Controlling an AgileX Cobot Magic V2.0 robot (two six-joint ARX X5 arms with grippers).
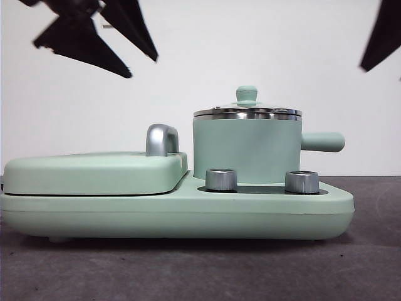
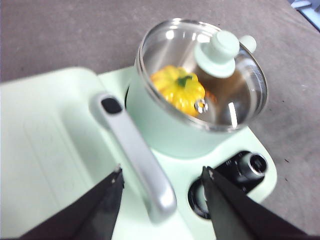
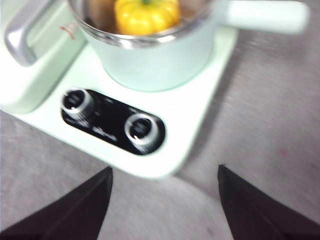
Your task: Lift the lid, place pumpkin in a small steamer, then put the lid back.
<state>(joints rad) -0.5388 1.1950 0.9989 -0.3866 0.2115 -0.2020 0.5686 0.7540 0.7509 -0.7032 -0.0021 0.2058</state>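
The small steamer (image 1: pixel 244 150) stands on the right of the mint-green cooker base, its side handle pointing right. The glass lid (image 1: pixel 247 110) sits on its rim, knob up. The left wrist view shows the lid (image 2: pixel 235 95) on the steamer (image 2: pixel 165 135) with the pumpkin (image 2: pixel 179 89) inside under the glass. The right wrist view shows the pumpkin (image 3: pixel 146 15) in the steamer (image 3: pixel 155 62). My left gripper (image 2: pixel 162 182) is open and empty, raised above the griddle handle. My right gripper (image 3: pixel 165 175) is open and empty, raised over the cooker's front edge.
The flat griddle cover (image 1: pixel 94 172) with a chrome handle (image 1: pixel 161 139) fills the cooker's left half. Two steel control knobs (image 1: pixel 221 179) (image 1: pixel 301 182) stand in front of the steamer. The cooker rests on a grey table (image 1: pixel 200 269). Black arm tips show at both top corners.
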